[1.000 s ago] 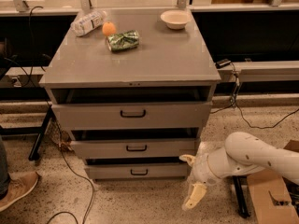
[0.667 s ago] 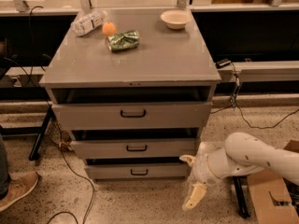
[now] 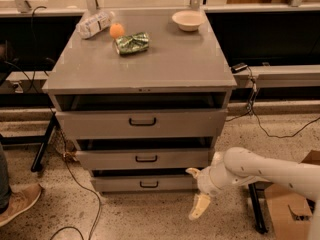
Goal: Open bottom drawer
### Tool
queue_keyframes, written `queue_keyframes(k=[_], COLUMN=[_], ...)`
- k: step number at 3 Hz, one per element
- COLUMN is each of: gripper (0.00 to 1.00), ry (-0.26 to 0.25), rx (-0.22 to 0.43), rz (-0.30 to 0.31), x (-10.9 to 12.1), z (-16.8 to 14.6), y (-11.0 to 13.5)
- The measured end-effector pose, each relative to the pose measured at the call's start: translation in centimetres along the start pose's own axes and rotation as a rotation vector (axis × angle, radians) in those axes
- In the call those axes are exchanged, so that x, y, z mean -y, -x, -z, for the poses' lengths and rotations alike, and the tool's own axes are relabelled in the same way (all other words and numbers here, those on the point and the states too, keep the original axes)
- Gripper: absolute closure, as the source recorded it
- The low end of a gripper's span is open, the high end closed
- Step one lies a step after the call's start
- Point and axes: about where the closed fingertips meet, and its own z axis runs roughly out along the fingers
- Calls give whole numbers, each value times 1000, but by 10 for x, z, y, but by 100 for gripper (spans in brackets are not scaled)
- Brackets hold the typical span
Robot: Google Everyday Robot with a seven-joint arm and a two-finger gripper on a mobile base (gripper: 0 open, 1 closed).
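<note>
The bottom drawer (image 3: 145, 183) is the lowest and shortest grey front of the three-drawer cabinet, with a small black bar handle (image 3: 149, 184). Its front sits slightly out from the cabinet. My gripper (image 3: 196, 191) is at the end of the white arm (image 3: 260, 169), just right of the drawer's right end, low near the floor. One cream finger (image 3: 199, 206) points down and the other (image 3: 193, 172) points left, spread apart and holding nothing.
The middle drawer (image 3: 145, 159) and top drawer (image 3: 142, 122) are above. On the cabinet top lie a bottle (image 3: 93, 24), an orange (image 3: 116, 30), a green bag (image 3: 131, 42) and a bowl (image 3: 187, 20). A cardboard box (image 3: 292, 204) stands at right, a shoe (image 3: 17, 204) at left.
</note>
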Motion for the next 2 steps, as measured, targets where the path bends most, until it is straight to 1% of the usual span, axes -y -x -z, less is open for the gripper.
queue_keyframes(k=[1, 2], gripper=[0, 0], ry=[8, 4], rx=[56, 66], rz=[8, 2], x=[21, 26], z=[-37, -44], y=[-13, -17])
